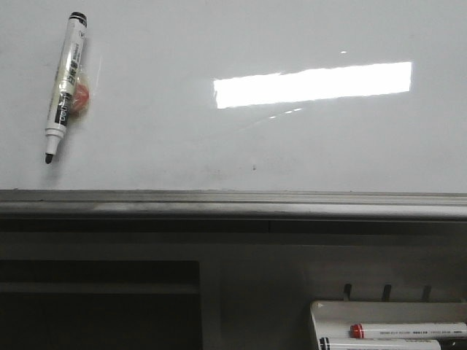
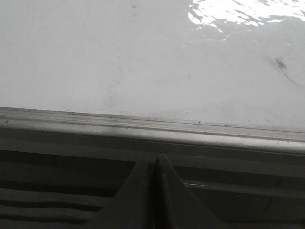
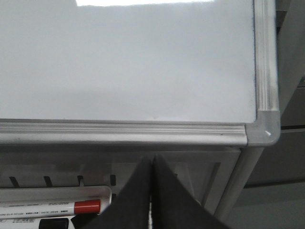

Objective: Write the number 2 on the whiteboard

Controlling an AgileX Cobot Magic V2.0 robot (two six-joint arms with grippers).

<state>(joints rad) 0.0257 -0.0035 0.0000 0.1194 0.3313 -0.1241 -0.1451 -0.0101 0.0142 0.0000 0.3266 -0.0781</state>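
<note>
The whiteboard (image 1: 219,146) fills the upper front view, glossy white, with a bright light reflection (image 1: 314,84) and a grey bottom rail (image 1: 233,204). No number 2 shows on it. A black-tipped marker (image 1: 66,80) with a white barrel hangs on the board at the upper left, over a small orange thing. Neither gripper shows in the front view. My left gripper (image 2: 153,157) is shut and empty, just below the rail (image 2: 143,126). My right gripper (image 3: 152,160) is shut and empty, below the rail (image 3: 119,132) near the board's right corner (image 3: 264,129).
A small white pen tray (image 1: 321,310) hangs below the board at the right, holding a red-capped marker (image 1: 408,330) and another beneath it. It also shows in the right wrist view (image 3: 57,193), beside my right gripper. A faint dark smudge (image 2: 281,64) marks the board.
</note>
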